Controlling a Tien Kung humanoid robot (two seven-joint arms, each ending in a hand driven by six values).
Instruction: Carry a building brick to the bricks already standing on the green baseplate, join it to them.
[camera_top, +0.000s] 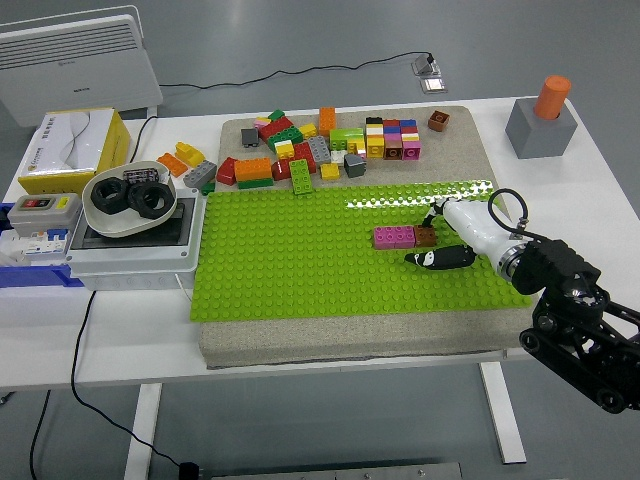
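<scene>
A short row of two pink bricks (393, 236) and a brown brick (425, 236) stands on the green baseplate (300, 270), right of its middle. My right hand (436, 238) comes in from the lower right. It lies low over the plate just right of the brown brick, fingers spread, holding nothing. Its thumb (438, 259) points left below the row. Loose bricks (330, 145) of many colours lie beyond the plate's far edge. The left hand is out of view.
A grey box with a bowl of black rings (128, 198) stands left of the plate. A yellow carton (70, 150) is behind it. A grey block with an orange cylinder (544, 120) stands at the far right. A white heater (75, 65) is behind the table.
</scene>
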